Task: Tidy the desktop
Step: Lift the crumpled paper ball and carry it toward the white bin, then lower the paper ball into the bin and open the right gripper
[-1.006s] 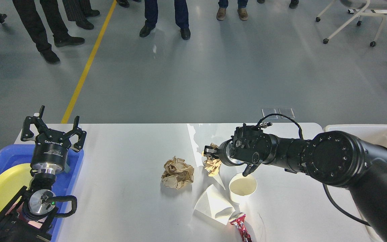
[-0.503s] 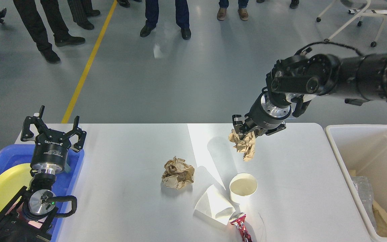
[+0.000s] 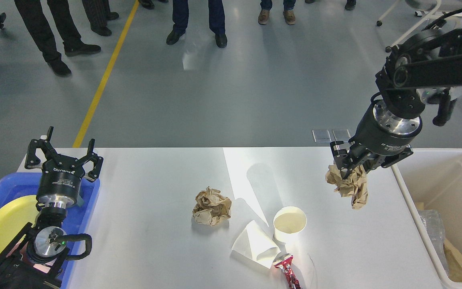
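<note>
The right gripper (image 3: 348,162) is hanging above the right end of the desk (image 3: 155,224), its fingers (image 3: 337,157) pinching a crumpled brown paper wad (image 3: 349,185) that is dangling clear of the surface, just beside the cream bin (image 3: 435,176) standing off the right edge. Inside that bin, some clear plastic and a brown scrap are showing.

The white desk itself is stretching across the lower half of the view, between the blue tray (image 3: 90,200) on the left and the bin on the right. Lying on it near the middle is a second crumpled brown paper ball (image 3: 211,206); to its right a paper cup (image 3: 290,224) is standing upright, with a white folded paper (image 3: 255,245) touching or nearly touching it, and a red wrapper (image 3: 288,272) lying at the near edge.

Over on the left, the left gripper (image 3: 63,155) is hovering above the blue tray, fingers spread wide apart and gripping nothing. A yellow plate (image 3: 2,224) is sitting in the tray.
</note>
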Robot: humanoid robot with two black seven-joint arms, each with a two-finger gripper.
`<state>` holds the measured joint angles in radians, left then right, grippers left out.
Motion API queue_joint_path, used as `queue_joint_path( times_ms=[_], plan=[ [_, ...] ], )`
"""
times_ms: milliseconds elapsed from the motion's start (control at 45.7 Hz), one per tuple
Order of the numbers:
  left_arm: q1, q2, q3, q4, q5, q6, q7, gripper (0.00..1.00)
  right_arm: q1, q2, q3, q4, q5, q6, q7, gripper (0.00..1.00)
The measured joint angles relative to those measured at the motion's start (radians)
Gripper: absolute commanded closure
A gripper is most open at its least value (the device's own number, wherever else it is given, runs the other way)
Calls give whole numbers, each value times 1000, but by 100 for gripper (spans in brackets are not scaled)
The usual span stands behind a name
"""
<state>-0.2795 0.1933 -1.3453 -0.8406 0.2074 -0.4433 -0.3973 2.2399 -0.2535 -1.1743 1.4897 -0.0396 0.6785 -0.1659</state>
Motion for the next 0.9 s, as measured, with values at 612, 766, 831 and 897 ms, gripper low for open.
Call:
queue_joint_path(
  times_ms=[612,766,831,897],
  plan=[
    [0,0,0,0,0,0,-2,4,-345,-435,-86,-300,-98,-88,4,100],
    [0,0,0,0,0,0,-2,4,-559,-503,-4,-478,-112,-109,8,100],
    [0,0,0,0,0,0,-2,4,-661,-518,54,-544,-114,-142,7,100],
    [0,0,0,0,0,0,-2,4,-817,-523,144,-633,-115,-217,8,100]
  ],
)
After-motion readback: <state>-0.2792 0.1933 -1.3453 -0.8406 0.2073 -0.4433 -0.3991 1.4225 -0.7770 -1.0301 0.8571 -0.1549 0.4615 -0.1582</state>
